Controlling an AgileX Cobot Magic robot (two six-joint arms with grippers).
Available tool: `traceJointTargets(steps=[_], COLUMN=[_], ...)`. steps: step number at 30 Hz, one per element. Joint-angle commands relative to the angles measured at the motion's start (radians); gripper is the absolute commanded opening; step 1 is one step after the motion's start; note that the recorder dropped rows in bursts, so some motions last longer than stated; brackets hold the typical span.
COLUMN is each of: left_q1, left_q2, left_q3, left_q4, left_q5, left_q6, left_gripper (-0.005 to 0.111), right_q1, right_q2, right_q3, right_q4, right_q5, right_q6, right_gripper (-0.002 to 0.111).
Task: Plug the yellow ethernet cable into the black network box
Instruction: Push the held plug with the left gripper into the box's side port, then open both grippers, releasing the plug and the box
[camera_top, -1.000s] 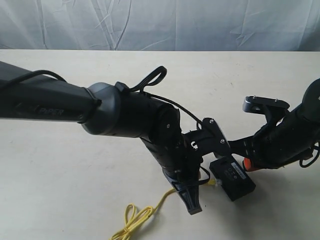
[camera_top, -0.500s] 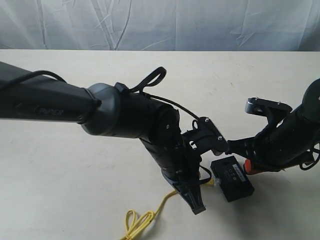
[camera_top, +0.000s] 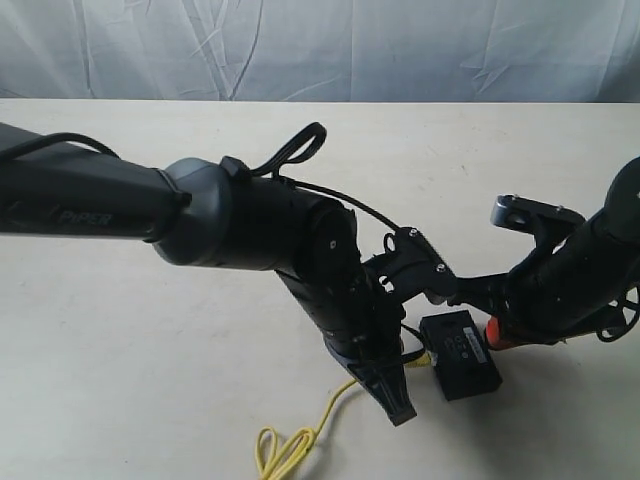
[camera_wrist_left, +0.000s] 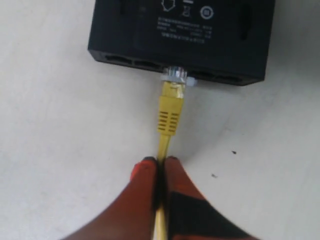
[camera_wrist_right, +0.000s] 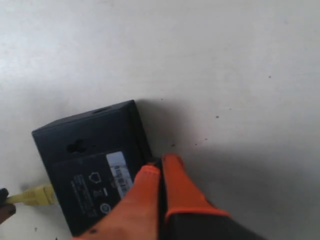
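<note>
The yellow ethernet cable (camera_wrist_left: 169, 110), pinched by the left tool (camera_wrist_left: 159, 163), barely enters the black network box (camera_wrist_left: 225, 45) at 9 o'clock; the right tool (camera_wrist_right: 161, 164) is closed.

The pale bench (camera_top: 140, 390) carries the black network box (camera_top: 462, 355) and the looped yellow ethernet cable (camera_top: 292, 447), plug at the box's side.

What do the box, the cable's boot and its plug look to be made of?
The box looks like hard black plastic, matte with a slight sheen, with moulded edges and white printed markings. The boot seems to be softer yellow plastic or rubber, judging by its moulded slots. The plug is probably clear hard plastic, since it looks see-through.
</note>
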Motion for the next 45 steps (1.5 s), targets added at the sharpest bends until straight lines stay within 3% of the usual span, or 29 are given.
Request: traceJointTargets(steps=[1, 17, 27, 39, 45], left_q1=[-0.002, -0.002, 0.067, 0.069, 0.069], left_q2=[-0.015, -0.015, -0.015, -0.015, -0.015], left_q3=[-0.002, -0.002, -0.002, -0.002, -0.002], left_q4=[-0.024, 0.030, 0.029, 0.026, 0.026], left_q5=[-0.045, -0.119, -0.124, -0.150, -0.152], left_q6=[-0.003, 0.028, 0.030, 0.051, 0.051], left_gripper=[0.000, 0.000, 0.000, 0.000, 0.015], right_q1=[0.004, 0.004, 0.004, 0.004, 0.004], right_q2=[0.004, 0.004, 0.004, 0.004, 0.004], right_q3=[-0.002, -0.002, -0.002, -0.002, -0.002], right_q4=[0.035, 0.098, 0.139, 0.154, 0.154], right_q5=[0.010, -0.036, -0.096, -0.142, -0.144], right_q6=[0.000, -0.040, -0.047, -0.077, -0.078], right_gripper=[-0.001, -0.001, -0.001, -0.001, -0.001])
